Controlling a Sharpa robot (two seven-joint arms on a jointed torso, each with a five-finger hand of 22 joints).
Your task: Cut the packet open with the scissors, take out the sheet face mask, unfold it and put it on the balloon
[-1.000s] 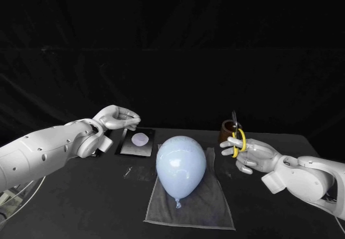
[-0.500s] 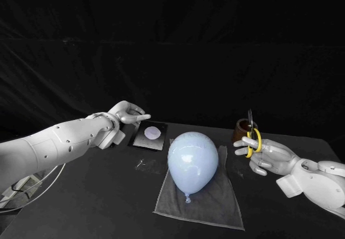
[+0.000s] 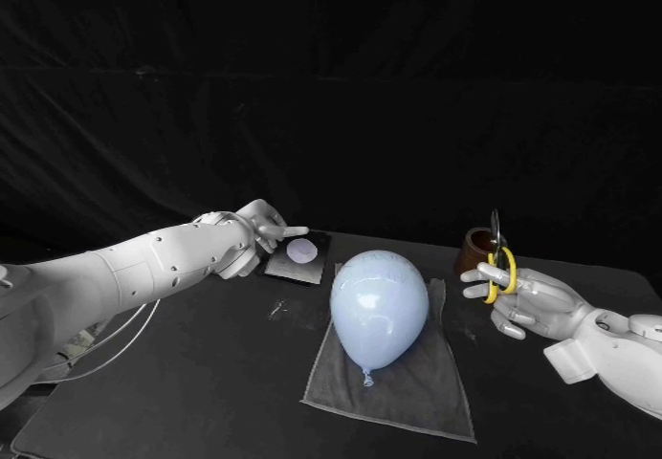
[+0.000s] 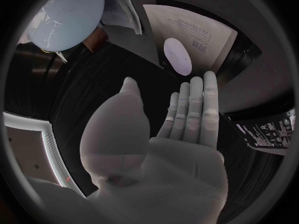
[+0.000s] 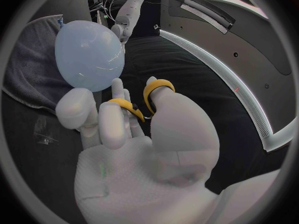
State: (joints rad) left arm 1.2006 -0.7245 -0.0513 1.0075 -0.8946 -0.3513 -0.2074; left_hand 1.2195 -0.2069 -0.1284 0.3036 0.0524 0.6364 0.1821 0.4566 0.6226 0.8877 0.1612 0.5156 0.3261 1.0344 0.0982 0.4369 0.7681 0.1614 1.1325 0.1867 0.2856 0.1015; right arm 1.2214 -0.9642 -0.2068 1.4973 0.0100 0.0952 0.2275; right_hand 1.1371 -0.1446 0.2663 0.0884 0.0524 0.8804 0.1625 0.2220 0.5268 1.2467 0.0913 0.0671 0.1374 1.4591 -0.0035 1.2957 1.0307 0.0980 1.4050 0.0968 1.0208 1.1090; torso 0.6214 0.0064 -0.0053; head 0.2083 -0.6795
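Flat, empty left hand [image 3: 271, 229] should pinch the packet [image 3: 296, 260] beside the balloon [image 3: 378, 304] by one edge; right hand [image 3: 536, 300] holds the scissors [image 5: 159, 84].

We note grey cloth [image 3: 408, 392] flat on black table [image 3: 207, 382], between hands. Brown cup [image 3: 474, 253] just behind right hand [image 3: 531, 301]. Small clear scrap [image 3: 280, 308] near left hand [image 3: 262, 229].

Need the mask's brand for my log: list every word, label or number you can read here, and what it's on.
No text is clear enough to quote.
packet: lines of small print and a square code mark near its white round patch, too small to read.
dark surface beside the packet: small white print, blurred.
balloon, scissors: no text visible.
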